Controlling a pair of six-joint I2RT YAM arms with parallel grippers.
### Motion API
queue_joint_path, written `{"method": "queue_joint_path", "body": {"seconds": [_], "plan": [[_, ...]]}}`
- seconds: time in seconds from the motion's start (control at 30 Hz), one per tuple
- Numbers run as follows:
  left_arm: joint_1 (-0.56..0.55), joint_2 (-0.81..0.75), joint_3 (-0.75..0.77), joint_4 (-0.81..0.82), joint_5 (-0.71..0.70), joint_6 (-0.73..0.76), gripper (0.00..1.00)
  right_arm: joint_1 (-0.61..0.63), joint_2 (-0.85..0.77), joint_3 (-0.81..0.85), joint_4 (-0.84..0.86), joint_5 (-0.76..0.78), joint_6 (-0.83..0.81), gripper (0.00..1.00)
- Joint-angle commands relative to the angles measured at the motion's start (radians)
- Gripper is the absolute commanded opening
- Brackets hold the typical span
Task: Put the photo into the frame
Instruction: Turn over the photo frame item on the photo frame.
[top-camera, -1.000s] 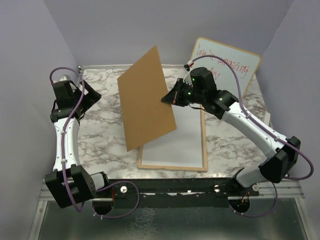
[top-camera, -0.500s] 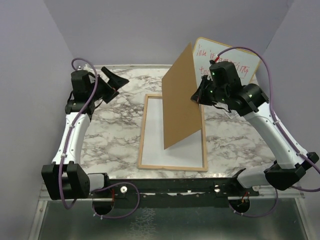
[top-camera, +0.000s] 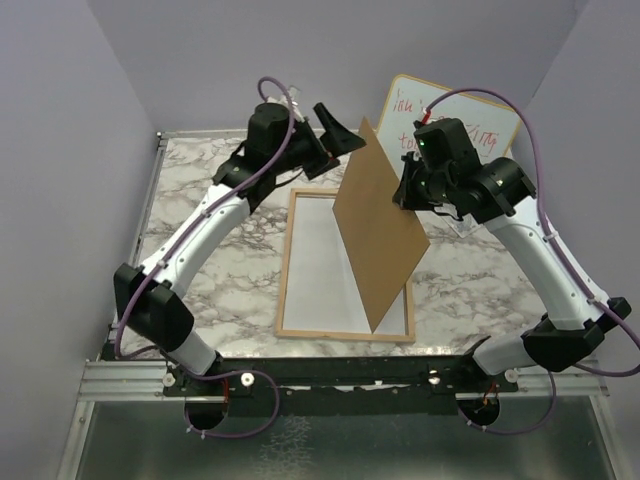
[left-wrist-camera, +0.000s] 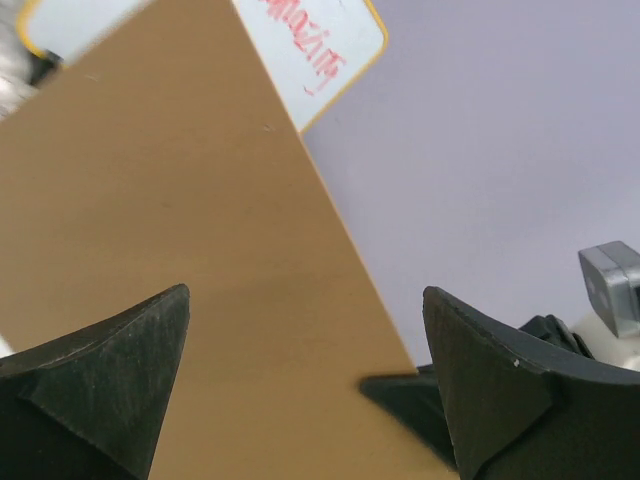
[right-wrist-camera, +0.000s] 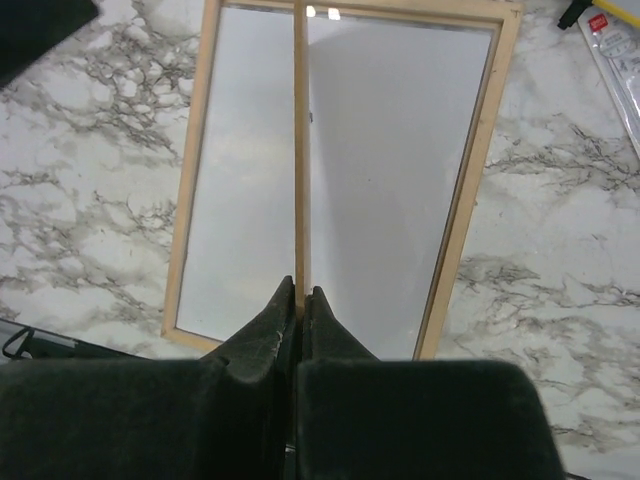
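Between right claw (right-wrist-camera: 299, 290) tips: backing board (top-camera: 378, 235) being pinched above frame (top-camera: 284, 270).
Left claw (left-wrist-camera: 305, 291): hovering spread alongside.
Risk: board slipping, hitting pane (right-wrist-camera: 390, 170).

Soft, even light fills all three views, and shadows are faint. Ahead of the right gripper (right-wrist-camera: 302, 290), two small white glints sit on the far edge of the frame (right-wrist-camera: 470, 200), whose glass reads duller grey right of the fingers than left of them. That gripper is near-black and featureless, while the marble table (right-wrist-camera: 100, 180) is sharp. Between the left gripper's (left-wrist-camera: 305, 292) dark, soft-edged fingers, the backing board (left-wrist-camera: 180, 220) looks matte and glare-free. The red writing on the whiteboard (left-wrist-camera: 320, 50) beyond it is blurred.
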Motion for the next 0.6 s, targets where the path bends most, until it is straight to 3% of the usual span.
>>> {"method": "queue_joint_path", "body": {"seconds": [0.0, 0.23, 0.57], "plan": [[-0.111, 0.147, 0.142, -0.049, -0.11, -0.025, 0.99, -0.001, 0.01, 0.032, 0.02, 0.032, -0.034, 0.01], [-0.162, 0.273, 0.288, -0.213, -0.208, -0.015, 0.97, 0.001, -0.014, -0.026, 0.093, -0.026, -0.064, 0.0], [-0.191, 0.224, 0.263, -0.299, -0.211, 0.048, 0.99, 0.054, -0.071, -0.133, 0.168, -0.139, -0.131, 0.01]]}}
